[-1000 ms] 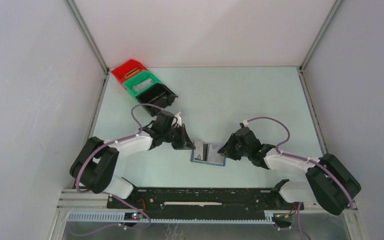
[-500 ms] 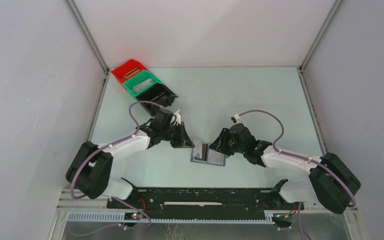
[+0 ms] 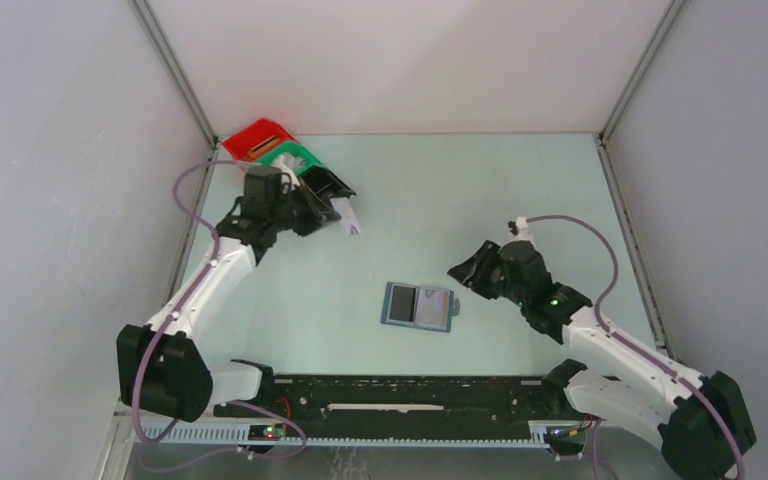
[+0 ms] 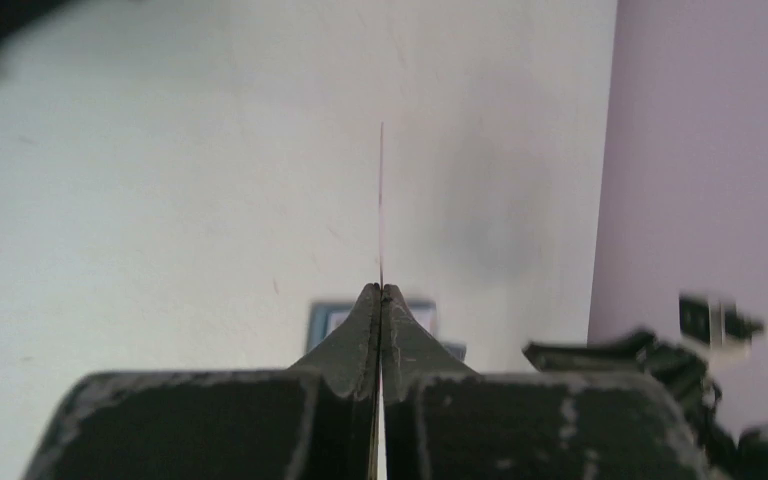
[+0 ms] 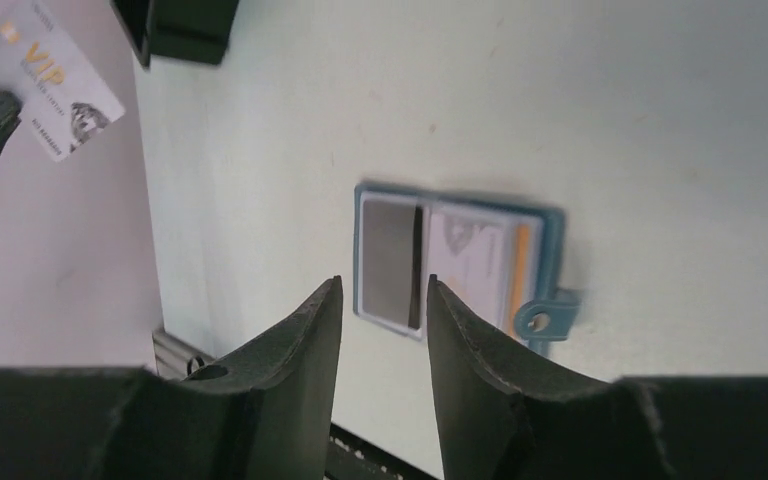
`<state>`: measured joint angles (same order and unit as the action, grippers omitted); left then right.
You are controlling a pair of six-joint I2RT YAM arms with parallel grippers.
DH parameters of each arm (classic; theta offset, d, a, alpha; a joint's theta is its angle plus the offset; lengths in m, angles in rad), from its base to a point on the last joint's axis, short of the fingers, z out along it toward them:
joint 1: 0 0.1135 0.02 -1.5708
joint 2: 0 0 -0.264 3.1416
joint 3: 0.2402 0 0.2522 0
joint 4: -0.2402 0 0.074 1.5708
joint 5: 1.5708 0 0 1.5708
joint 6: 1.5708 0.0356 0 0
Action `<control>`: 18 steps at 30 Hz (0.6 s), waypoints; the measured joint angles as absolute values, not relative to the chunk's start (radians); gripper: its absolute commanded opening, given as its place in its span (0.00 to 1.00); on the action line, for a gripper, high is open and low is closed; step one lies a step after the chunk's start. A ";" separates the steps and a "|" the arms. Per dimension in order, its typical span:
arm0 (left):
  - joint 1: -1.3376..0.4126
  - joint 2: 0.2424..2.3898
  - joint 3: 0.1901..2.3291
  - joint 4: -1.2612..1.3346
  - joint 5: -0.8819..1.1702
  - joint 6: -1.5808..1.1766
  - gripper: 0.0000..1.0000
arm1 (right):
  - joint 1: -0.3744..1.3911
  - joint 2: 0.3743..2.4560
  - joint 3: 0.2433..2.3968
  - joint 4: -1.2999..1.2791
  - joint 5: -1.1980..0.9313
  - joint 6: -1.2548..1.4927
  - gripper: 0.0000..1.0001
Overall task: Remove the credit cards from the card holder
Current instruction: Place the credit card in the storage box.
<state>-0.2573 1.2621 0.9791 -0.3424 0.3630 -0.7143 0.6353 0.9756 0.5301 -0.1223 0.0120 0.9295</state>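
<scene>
**Card holder open, one card out**

We find the card holder (image 3: pixel 418 306) flat and open on the table (image 3: pixel 520 200), long axis left-right. Since earlier, the left gripper (image 4: pixel 381 292) has carried a silvery card (image 3: pixel 350 217), pinched tight, beside the black bin (image 3: pixel 322 185). The right gripper (image 5: pixel 382 288) has backed off, jaws partly apart, empty. Pocket contents are unclear.
</scene>
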 measured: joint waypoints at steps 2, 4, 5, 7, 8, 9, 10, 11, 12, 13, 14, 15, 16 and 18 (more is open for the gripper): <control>-0.207 1.262 1.011 -0.351 0.315 -0.728 0.00 | 0.580 0.922 0.528 -0.157 0.007 0.918 0.46; -0.160 1.270 1.045 -0.351 0.250 -0.752 0.00 | 0.520 0.877 0.522 -0.193 -0.007 0.902 0.46; -0.146 1.277 1.061 -0.350 0.223 -0.762 0.00 | 0.502 0.865 0.519 -0.205 -0.012 0.896 0.46; -0.115 1.308 1.105 -0.343 0.158 -0.793 0.00 | 0.461 0.841 0.511 -0.239 -0.028 0.879 0.46; -0.104 1.330 1.127 -0.334 0.125 -0.813 0.00 | 0.444 0.834 0.509 -0.258 -0.036 0.872 0.46; -0.095 1.353 1.148 -0.324 0.084 -0.834 0.00 | 0.433 0.829 0.506 -0.271 -0.042 0.866 0.46; -0.089 1.376 1.167 -0.311 0.043 -0.853 0.00 | 0.421 0.826 0.504 -0.283 -0.052 0.860 0.46; -0.086 1.393 1.179 -0.301 0.008 -0.871 0.00 | 0.414 0.825 0.503 -0.294 -0.058 0.857 0.46; -0.082 1.415 1.192 -0.290 -0.034 -0.896 0.00 | 0.406 0.824 0.502 -0.304 -0.064 0.854 0.46; -0.080 1.436 1.205 -0.279 -0.074 -0.922 0.00 | 0.398 0.824 0.502 -0.313 -0.072 0.852 0.46; -0.077 1.460 1.221 -0.270 -0.111 -0.950 0.00 | 0.393 0.824 0.502 -0.319 -0.078 0.850 0.46; -0.076 1.488 1.240 -0.263 -0.143 -0.981 0.00 | 0.388 0.823 0.502 -0.326 -0.084 0.850 0.46; -0.076 1.511 1.255 -0.255 -0.167 -1.004 0.00 | 0.384 0.821 0.502 -0.331 -0.088 0.850 0.46; -0.075 1.568 1.293 -0.241 -0.222 -1.068 0.00 | 0.379 0.820 0.502 -0.338 -0.095 0.850 0.46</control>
<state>-0.0753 1.5684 1.2926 -0.2413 -0.2218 -1.0683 0.3786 0.8196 0.5022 -0.3382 -0.0948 0.8497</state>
